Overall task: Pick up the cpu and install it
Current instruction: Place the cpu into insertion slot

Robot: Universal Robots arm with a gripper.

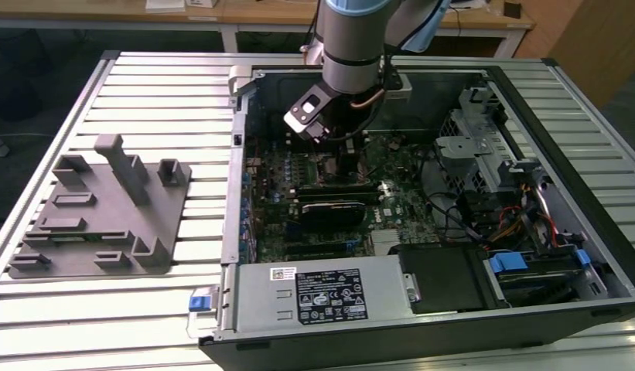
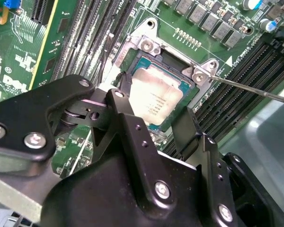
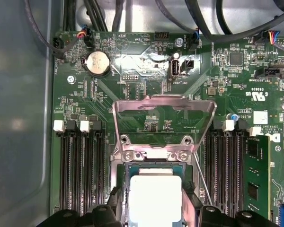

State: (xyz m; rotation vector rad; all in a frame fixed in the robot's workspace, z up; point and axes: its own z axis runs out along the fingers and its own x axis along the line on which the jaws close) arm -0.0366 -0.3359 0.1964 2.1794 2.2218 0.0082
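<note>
The cpu (image 2: 156,94), a flat square chip with a silvery top plate, lies within the open socket frame (image 2: 149,45) on the green motherboard. My gripper (image 2: 154,100) reaches down over it, one black finger (image 2: 125,87) against one side of the chip and the other finger (image 2: 187,125) against the opposite side. The first wrist view has the cpu (image 3: 155,196) at the picture's edge between both fingertips, below the raised metal load plate (image 3: 163,118). In the exterior view the gripper (image 1: 331,147) is low inside the computer case, over the board.
A thin socket lever (image 2: 255,90) sticks out beside the frame. Memory slots (image 3: 80,175) flank the socket on both sides. The case wall (image 1: 237,154), drive cage (image 1: 472,147) and power supply (image 1: 317,297) enclose the board. A grey fixture plate (image 1: 95,220) lies at the exterior view's left.
</note>
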